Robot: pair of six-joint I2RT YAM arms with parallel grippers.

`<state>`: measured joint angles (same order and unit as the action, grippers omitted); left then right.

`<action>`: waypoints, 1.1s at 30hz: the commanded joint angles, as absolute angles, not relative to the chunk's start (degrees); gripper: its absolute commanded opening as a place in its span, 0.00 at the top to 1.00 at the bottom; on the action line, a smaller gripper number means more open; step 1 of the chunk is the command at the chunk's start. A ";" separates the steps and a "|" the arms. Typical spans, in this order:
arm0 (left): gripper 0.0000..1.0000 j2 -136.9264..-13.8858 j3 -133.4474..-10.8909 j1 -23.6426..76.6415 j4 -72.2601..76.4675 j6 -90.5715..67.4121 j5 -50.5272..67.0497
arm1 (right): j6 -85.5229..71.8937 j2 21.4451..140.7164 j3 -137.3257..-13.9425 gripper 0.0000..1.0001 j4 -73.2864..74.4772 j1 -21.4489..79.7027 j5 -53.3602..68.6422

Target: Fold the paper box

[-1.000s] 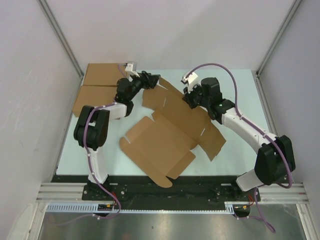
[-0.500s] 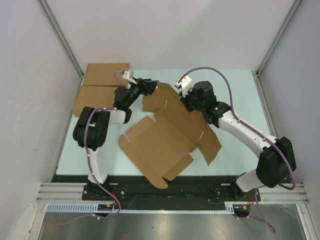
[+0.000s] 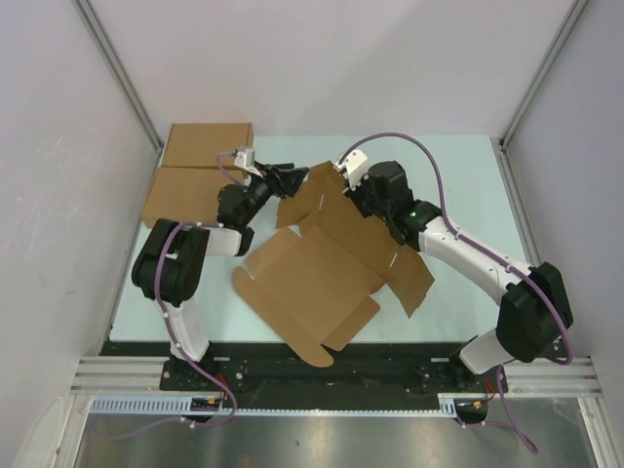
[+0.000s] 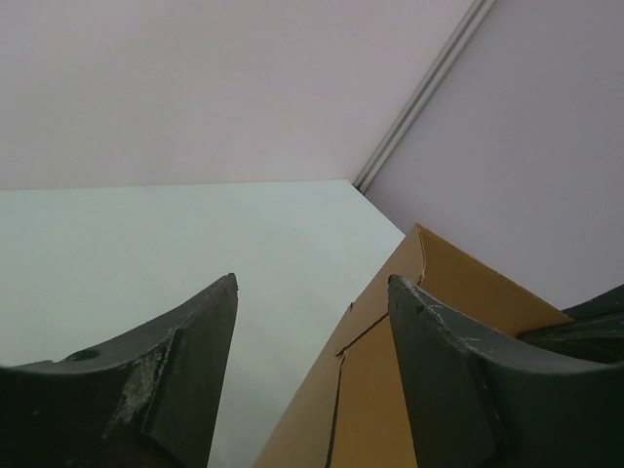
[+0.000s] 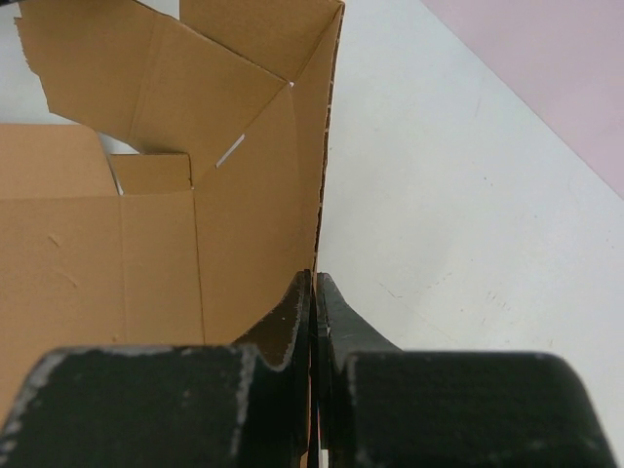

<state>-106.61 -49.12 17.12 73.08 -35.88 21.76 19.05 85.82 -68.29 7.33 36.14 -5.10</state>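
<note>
Right pincer (image 5: 314,285) was pressed shut on the thin upright edge of an upturned flap of the paper box (image 3: 317,268). Its own wrist view showed that grip; from overhead the arm partly covered it. Left pincer (image 4: 312,281) stood wide apart, gripping nothing, with a flap corner rising just beside its right finger. From above, the pale green tabletop (image 3: 468,175) carried the box as a large die-cut sheet of matte brown cardboard, creased and slit, mostly flat at the middle. Two flat boxes (image 3: 207,144) of similar cardboard sat at the far left corner, beyond the left arm.
</note>
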 commanded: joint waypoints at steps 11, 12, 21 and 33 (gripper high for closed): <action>0.28 -103.01 -65.12 18.19 54.33 -28.57 27.34 | 19.78 83.41 -70.14 1.00 8.35 37.53 -2.28; 0.28 -102.75 -65.04 18.28 53.62 -28.65 26.55 | 19.86 83.41 -70.14 1.00 8.44 37.62 -2.46; 0.25 -99.85 -71.54 17.32 26.64 -30.76 20.65 | 16.27 82.27 -70.14 1.00 8.35 34.81 6.57; 0.26 -95.01 -71.18 10.55 25.69 -34.73 29.01 | 13.09 81.39 -70.49 1.00 9.14 32.61 12.92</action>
